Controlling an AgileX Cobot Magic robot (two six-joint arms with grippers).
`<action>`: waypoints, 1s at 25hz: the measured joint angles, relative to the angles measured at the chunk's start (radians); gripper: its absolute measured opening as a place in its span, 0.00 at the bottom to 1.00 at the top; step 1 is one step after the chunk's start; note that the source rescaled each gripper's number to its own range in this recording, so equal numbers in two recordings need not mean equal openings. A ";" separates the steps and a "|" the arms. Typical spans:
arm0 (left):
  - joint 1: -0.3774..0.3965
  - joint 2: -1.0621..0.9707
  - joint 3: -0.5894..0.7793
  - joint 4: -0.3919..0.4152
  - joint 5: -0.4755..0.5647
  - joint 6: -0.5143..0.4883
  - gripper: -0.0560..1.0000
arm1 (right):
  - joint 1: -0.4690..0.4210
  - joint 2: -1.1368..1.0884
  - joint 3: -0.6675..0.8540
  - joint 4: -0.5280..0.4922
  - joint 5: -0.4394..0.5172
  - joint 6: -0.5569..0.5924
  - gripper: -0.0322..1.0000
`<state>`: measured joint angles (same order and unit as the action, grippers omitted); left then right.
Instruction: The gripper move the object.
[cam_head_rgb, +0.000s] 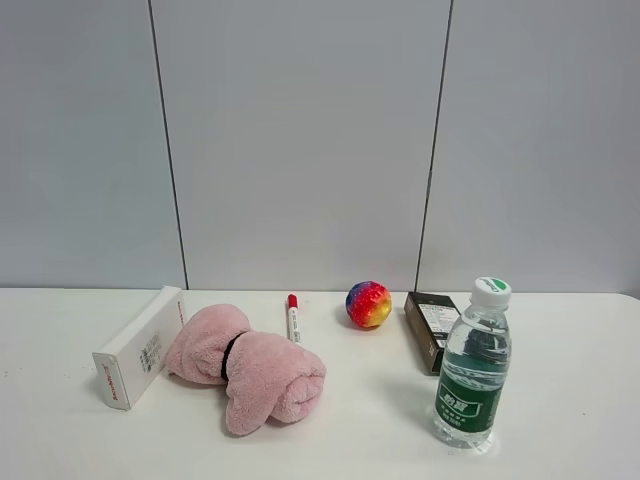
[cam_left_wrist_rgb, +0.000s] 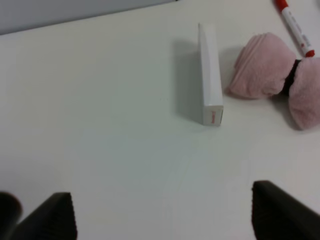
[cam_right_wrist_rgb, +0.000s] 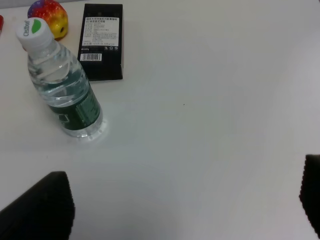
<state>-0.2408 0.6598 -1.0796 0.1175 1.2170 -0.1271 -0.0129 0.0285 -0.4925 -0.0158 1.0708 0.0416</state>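
The long slim white box (cam_head_rgb: 140, 348) with red lettering on its end lies on the white table at the left, beside a pink cloth. In the left wrist view the box (cam_left_wrist_rgb: 210, 75) lies ahead of my left gripper (cam_left_wrist_rgb: 162, 220) and well apart from it. That gripper's two black fingertips (cam_left_wrist_rgb: 50, 215) stand wide apart with nothing between them. My right gripper (cam_right_wrist_rgb: 185, 210) is also open and empty, over bare table short of a water bottle. Neither gripper shows in the exterior high view.
A rolled pink cloth (cam_head_rgb: 250, 365) touches the box's right side. A red-capped marker (cam_head_rgb: 293, 317) and a rainbow ball (cam_head_rgb: 368, 304) lie behind it. A small dark box (cam_head_rgb: 430, 330) and a water bottle (cam_head_rgb: 472, 365) stand at the right.
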 joint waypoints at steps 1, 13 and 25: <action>0.000 -0.038 0.010 0.010 0.000 0.000 0.84 | 0.000 0.000 0.000 0.000 0.000 0.000 1.00; 0.000 -0.388 0.225 0.051 0.001 -0.173 0.84 | 0.000 0.000 0.000 0.000 0.000 0.000 1.00; 0.279 -0.432 0.297 -0.124 0.001 0.091 0.84 | 0.000 0.000 0.000 0.000 0.000 0.000 1.00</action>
<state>0.0378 0.2277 -0.7823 -0.0063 1.2184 -0.0366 -0.0129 0.0285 -0.4925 -0.0158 1.0708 0.0416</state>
